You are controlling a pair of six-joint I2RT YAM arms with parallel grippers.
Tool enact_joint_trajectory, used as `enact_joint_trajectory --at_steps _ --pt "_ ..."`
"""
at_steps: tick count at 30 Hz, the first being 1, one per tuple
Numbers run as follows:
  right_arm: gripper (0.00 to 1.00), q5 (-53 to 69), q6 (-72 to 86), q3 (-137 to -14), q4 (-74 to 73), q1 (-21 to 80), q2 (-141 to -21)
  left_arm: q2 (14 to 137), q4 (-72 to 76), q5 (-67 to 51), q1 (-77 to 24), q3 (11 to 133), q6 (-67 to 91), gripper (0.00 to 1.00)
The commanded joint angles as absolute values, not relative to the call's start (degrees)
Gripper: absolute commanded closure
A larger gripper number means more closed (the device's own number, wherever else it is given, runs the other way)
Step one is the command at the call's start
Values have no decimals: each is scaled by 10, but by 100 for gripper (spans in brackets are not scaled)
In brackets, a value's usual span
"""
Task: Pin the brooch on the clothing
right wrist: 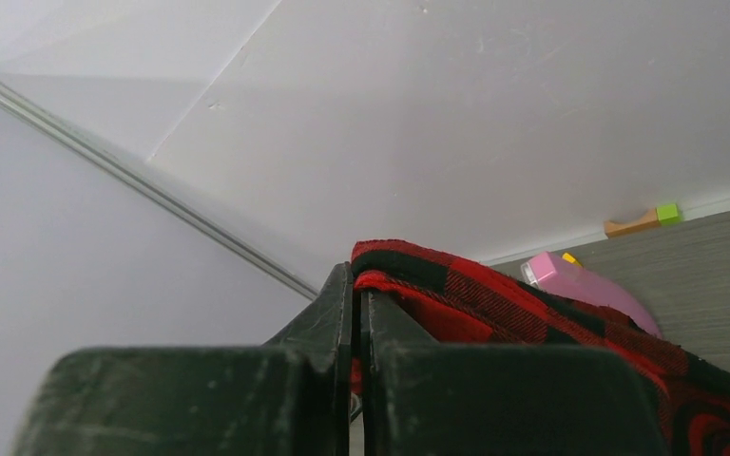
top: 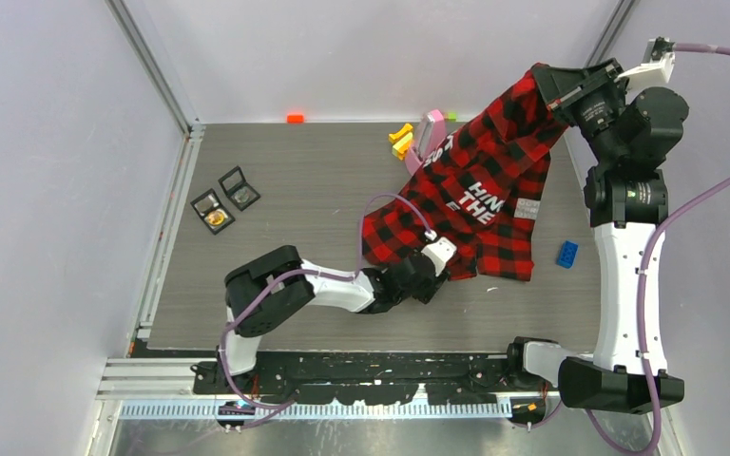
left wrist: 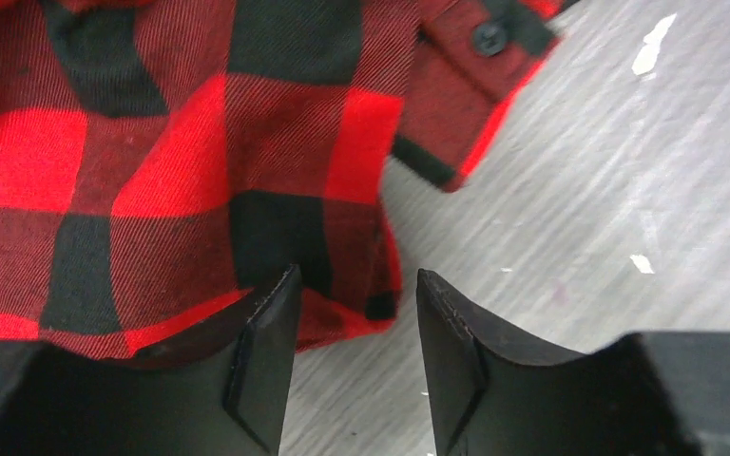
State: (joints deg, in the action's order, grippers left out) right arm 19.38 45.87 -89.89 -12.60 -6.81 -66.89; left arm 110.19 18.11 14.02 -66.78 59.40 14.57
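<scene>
The clothing (top: 506, 142), a red-and-black check shirt with white lettering, hangs from its top corner down onto the grey table (top: 285, 285). My right gripper (top: 544, 84) is raised at the back right and shut on that top edge; in the right wrist view the fabric (right wrist: 494, 294) is pinched between the closed fingers of the gripper (right wrist: 356, 280). My left gripper (top: 449, 274) lies low at the shirt's bottom hem. Its jaws (left wrist: 356, 275) stand apart around the hem corner (left wrist: 152, 171), with bare table between them. A small gold brooch (top: 216, 219) sits in an open black case at the left.
A second open black case (top: 240, 189) lies beside the first. A blue brick (top: 567, 253) sits right of the shirt. A pink box (top: 431, 133), yellow blocks (top: 401, 141) and an orange block (top: 295, 118) line the back. Walls close in on three sides.
</scene>
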Motion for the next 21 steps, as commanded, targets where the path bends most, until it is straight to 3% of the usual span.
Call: enact_joint_trajectory --at_steps 1,2,5,6,13,21 --pt "99 176 447 -891 -102 -67 -657 1130 147 229 -673 615 141 50" --pt "99 174 448 -888 -102 -67 -657 1135 144 229 -674 617 141 53" --pt "99 171 447 -882 -101 -66 -656 1142 123 245 -679 627 145 97" --pt "99 167 442 -882 -104 -67 -657 1135 116 262 -679 624 148 100" --pt "99 87 370 -933 -166 -67 -693 942 8 387 -636 594 113 100" --pt "99 6 331 -1026 -239 -71 -778 651 -221 276 -448 649 96 100"
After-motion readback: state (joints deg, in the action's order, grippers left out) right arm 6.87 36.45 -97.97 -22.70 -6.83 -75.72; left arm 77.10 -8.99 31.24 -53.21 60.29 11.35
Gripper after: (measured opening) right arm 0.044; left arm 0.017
